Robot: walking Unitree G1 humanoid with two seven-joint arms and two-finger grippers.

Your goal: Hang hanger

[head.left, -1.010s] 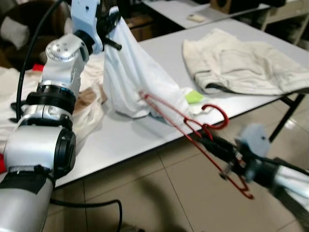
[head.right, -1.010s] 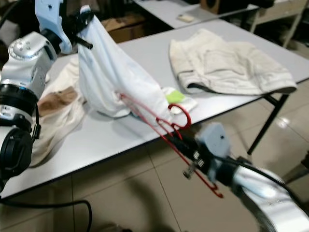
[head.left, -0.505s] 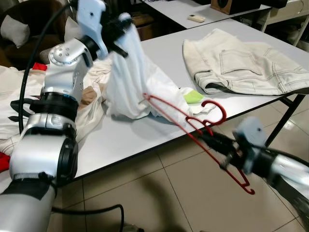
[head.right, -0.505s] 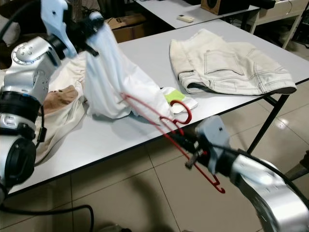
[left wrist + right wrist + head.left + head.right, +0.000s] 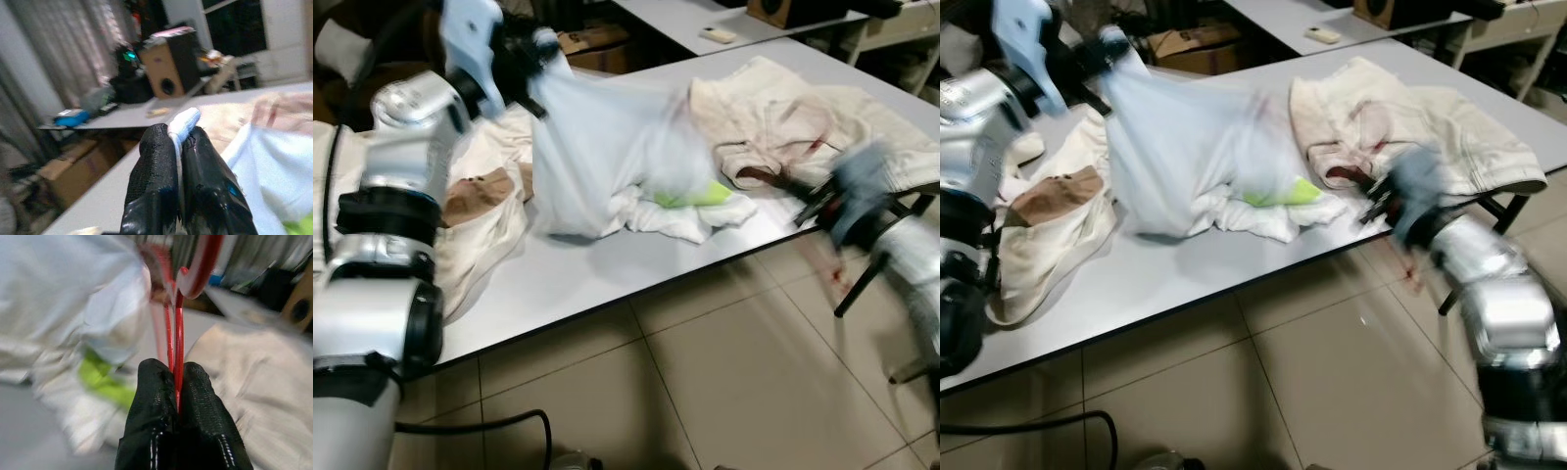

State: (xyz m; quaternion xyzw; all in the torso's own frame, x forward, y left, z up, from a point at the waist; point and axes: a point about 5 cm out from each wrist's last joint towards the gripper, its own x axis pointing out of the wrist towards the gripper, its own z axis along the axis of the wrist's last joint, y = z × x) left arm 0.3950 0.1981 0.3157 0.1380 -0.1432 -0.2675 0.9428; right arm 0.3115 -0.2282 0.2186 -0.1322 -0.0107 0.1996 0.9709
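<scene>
With the white garment draped over the bench, my left gripper pinches its raised fold; I judge the opening should be held taut and high. My right gripper, jaws pressed on the red hanger, sits at the bench edge; the wire's long axis runs along the fingers, hook pointing up, a shoulder end toward the garment.

Silver, rounded arm segments with black joint bands; a black cable trails at 7 o'clock. Each gripper carries 2 textured black fingers.
</scene>
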